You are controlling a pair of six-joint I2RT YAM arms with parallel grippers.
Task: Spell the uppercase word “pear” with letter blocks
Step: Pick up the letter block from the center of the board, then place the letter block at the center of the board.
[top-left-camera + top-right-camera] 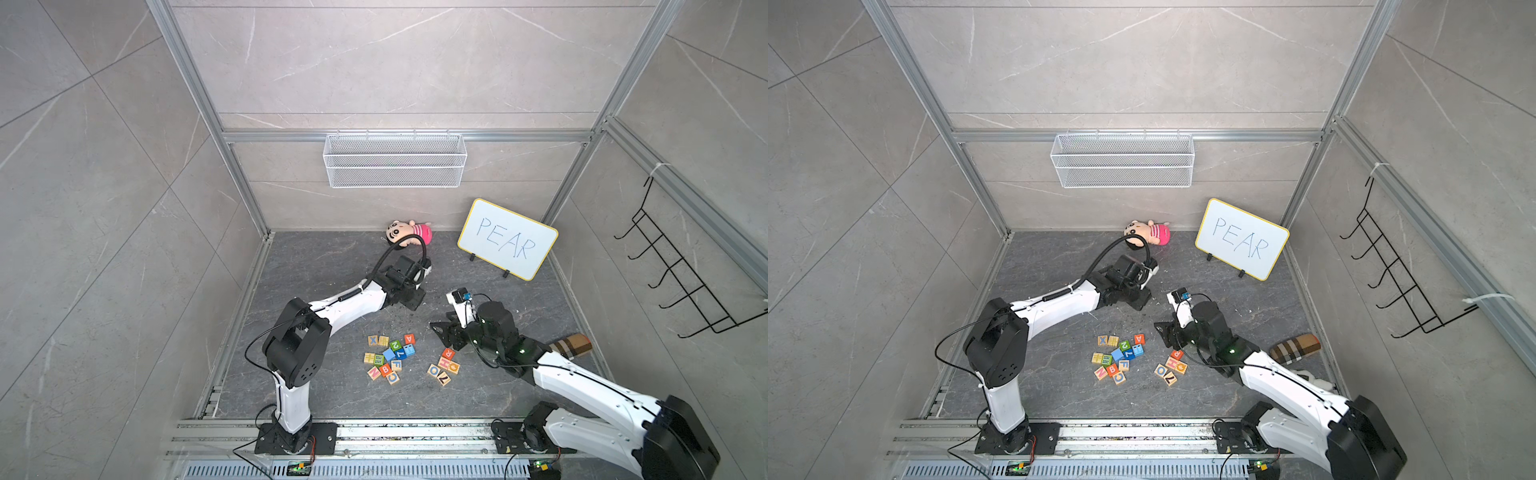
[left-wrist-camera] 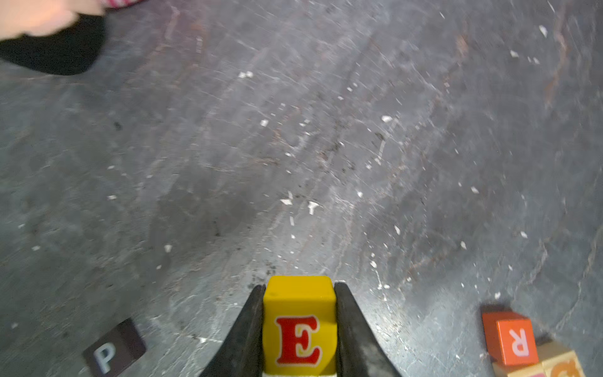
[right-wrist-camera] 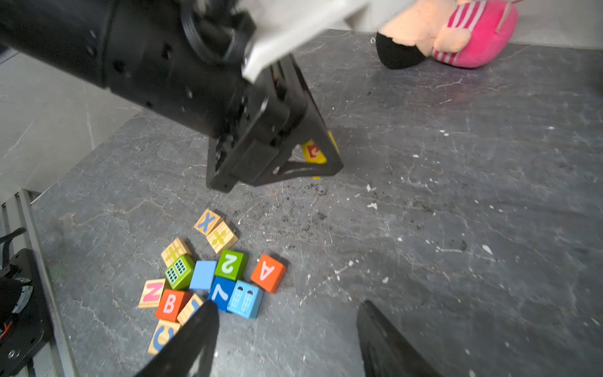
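**Left gripper clamped on the E block, P close by on the desk**

Left gripper has its jaws closed flat against two opposite sides of the yellow E block, with the red letter facing the wrist camera. The cube is clear of the desk. The right gripper stands partly open with nothing in it, near the larger cluster of cubes.

The black P block lies alone on the desk close to the held cube, not touching it. The orange-red A block sits at the edge of the larger cluster. The red R block touches plain wooden cubes in a smaller group.

These look like small painted wooden cubes: light, rigid and unlikely to break, but glossy enough to slip or twist under an off-centre pinch. The best hold is probably square across two parallel side faces, centred, with the letter face up. A offers free outer sides. R is crowded, so its neighbours may get nudged.
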